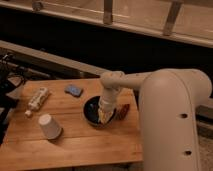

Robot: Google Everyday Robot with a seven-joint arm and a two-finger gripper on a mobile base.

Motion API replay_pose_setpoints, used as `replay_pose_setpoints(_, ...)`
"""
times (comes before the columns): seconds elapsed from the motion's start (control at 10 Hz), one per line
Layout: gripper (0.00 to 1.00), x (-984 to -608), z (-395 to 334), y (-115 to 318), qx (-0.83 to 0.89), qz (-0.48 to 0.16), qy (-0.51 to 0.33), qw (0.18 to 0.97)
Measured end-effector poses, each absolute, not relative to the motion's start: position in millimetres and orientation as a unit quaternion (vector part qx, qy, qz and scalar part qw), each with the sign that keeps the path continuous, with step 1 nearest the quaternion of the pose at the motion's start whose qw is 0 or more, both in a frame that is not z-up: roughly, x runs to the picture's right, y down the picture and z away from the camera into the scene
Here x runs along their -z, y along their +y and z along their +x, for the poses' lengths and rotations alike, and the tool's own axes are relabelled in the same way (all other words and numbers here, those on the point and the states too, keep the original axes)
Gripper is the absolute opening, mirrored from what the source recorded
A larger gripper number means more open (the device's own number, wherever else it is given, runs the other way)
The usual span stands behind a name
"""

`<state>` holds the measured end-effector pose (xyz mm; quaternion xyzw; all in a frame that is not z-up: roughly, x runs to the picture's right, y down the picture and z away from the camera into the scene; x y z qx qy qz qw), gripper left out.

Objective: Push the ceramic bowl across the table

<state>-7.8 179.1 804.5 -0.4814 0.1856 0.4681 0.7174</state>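
Behind the table (pixel 75 142) ran a dark band of wall, topped by a pale ledge with upright posts cut off at the upper edge. Plank top lit warm brown, its right end masked by the bulky white arm (pixel 170 115), whose lower body ran out of view at the bottom. At far left, a tangle of dark cables or gear, too dim to make out.

Arm reached leftward from the big rounded housing, bent at a joint above the table, then dropped nearly straight down. Gripper (pixel 104 116) sat low inside the ceramic bowl (pixel 92 111), over its right half, hiding that part of the rim; could not tell how far the fingers stood apart, nor whether they gripped anything. Bowl lay near the middle of the table, toward its right side.

Just right of the bowl, clear of the wrist, a small reddish-brown object (pixel 123 111), not identifiable. Behind the bowl, a small blue object (pixel 74 90). Further left, a white tube (pixel 37 99) lying slantwise. Nearer the front, an upturned white cup (pixel 49 126), well apart from the bowl.
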Motion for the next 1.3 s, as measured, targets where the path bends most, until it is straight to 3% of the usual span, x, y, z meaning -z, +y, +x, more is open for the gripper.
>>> replay_pose_setpoints(0.2,0.20,-799,-7,174,-0.458,-0.476,0.191,0.726)
replay_pose_setpoints(0.4,0.29,-794,4,160,-0.484,-0.455,0.182,0.725)
replay_pose_setpoints(0.5,0.29,-795,7,156,-0.496,-0.442,0.166,0.729)
replay_pose_setpoints(0.8,0.04,-801,-6,151,-0.475,-0.444,0.166,0.742)
replay_pose_setpoints(0.9,0.00,-803,-5,147,-0.474,-0.441,0.167,0.743)
replay_pose_setpoints(1.3,0.00,-809,-8,134,-0.473,-0.423,0.148,0.758)
